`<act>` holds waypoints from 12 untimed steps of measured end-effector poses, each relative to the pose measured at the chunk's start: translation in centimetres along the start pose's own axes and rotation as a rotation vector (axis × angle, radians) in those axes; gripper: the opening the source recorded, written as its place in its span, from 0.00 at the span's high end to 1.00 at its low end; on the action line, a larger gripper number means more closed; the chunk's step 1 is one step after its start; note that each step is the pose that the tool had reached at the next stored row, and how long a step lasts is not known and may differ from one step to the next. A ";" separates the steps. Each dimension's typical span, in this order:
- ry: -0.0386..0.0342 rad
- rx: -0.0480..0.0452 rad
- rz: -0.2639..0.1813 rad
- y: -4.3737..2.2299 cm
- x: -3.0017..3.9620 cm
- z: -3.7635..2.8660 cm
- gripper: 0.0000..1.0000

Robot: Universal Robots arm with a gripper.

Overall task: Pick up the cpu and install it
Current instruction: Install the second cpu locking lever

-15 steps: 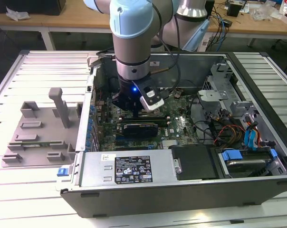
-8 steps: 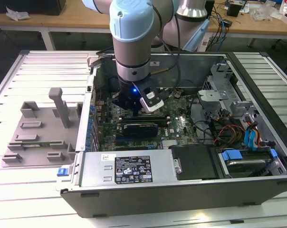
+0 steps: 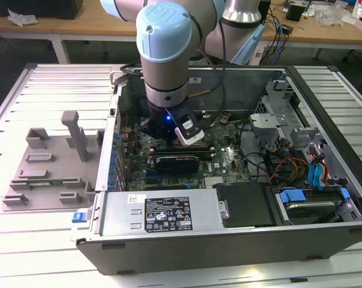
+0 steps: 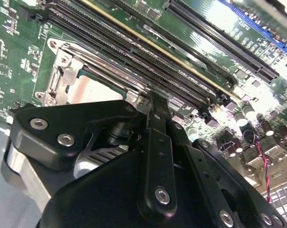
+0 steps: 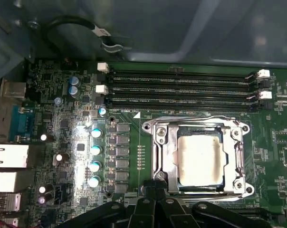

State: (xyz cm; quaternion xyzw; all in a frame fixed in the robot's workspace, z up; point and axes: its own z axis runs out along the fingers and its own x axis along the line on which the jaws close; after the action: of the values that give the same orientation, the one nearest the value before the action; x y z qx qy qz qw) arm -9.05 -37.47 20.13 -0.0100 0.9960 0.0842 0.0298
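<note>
Silver-topped cpu (image 5: 199, 159) lies flat inside the metal socket frame (image 5: 162, 152) on the green motherboard (image 5: 62, 142), so I judge it seated; I hold the gripper (image 5: 150, 190) just beside the frame, over the open computer case (image 3: 325, 150); the fingers are closed and empty.

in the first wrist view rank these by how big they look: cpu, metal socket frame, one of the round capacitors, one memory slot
1. metal socket frame
2. memory slot, long but thin, so its place against the cpu is unsure
3. cpu
4. capacitor

Bright glare on motherboard (image 5: 81, 137), sharp foreground.
</note>
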 end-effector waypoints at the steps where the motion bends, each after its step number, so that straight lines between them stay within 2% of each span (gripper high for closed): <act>1: -0.0004 -0.0017 0.000 -0.01 0.16 0.02 0.89; 4: -0.0013 -0.0047 0.000 -0.04 0.71 0.17 0.89; 8: -0.0018 -0.0050 0.000 -0.06 0.79 0.28 0.89; 10: -0.0014 -0.0026 0.000 0.04 0.76 -0.31 0.89; 12: -0.0015 -0.0001 0.000 0.24 0.69 -1.45 0.89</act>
State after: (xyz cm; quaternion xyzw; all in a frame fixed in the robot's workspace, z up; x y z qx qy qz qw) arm -9.82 -37.49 21.55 -0.0101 0.9959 0.0842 0.0306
